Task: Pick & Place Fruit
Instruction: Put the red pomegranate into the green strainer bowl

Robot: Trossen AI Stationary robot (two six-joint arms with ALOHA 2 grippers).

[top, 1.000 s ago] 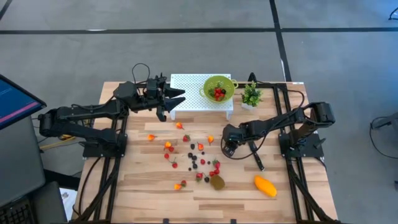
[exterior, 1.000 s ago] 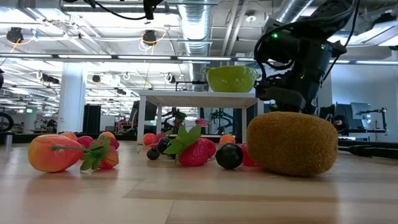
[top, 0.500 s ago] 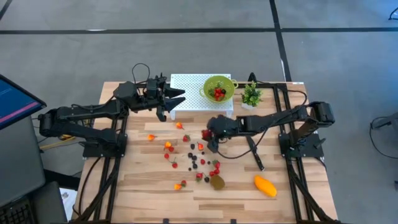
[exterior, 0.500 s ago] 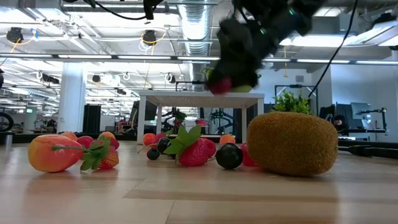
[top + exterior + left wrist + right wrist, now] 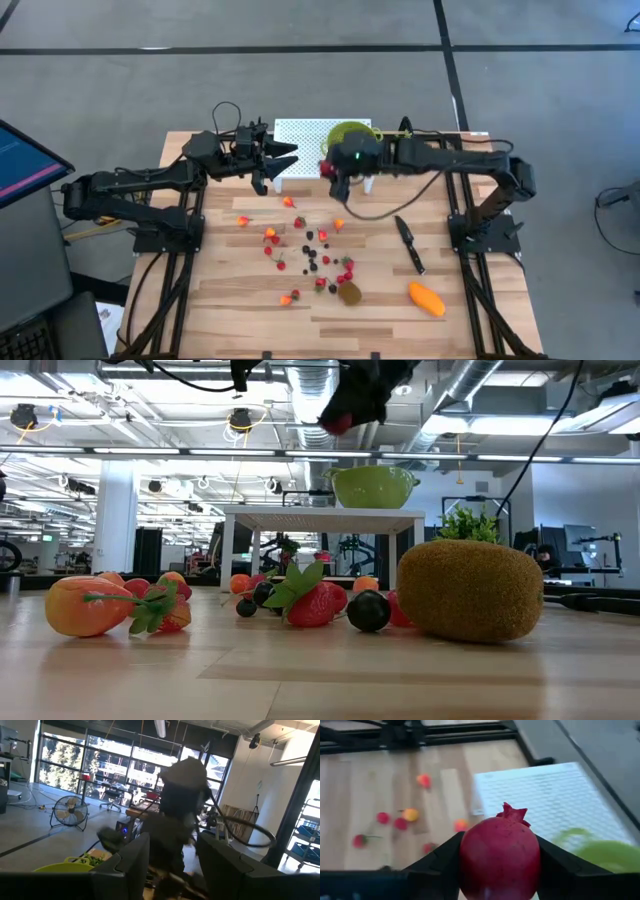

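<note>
by green bowl (image 5: 352, 131), right gripper (image 5: 328, 169) grips pomegranate (image 5: 499, 857).

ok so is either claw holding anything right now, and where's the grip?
The right claw holds a red pomegranate-like fruit, pinched at its round sides, crown pointing away from the wrist, beside the green bowl. The left claw holds nothing.

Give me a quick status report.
Right gripper shut on round red pomegranate, beside green bowl. Left gripper waits at white stand. Path clear.
</note>
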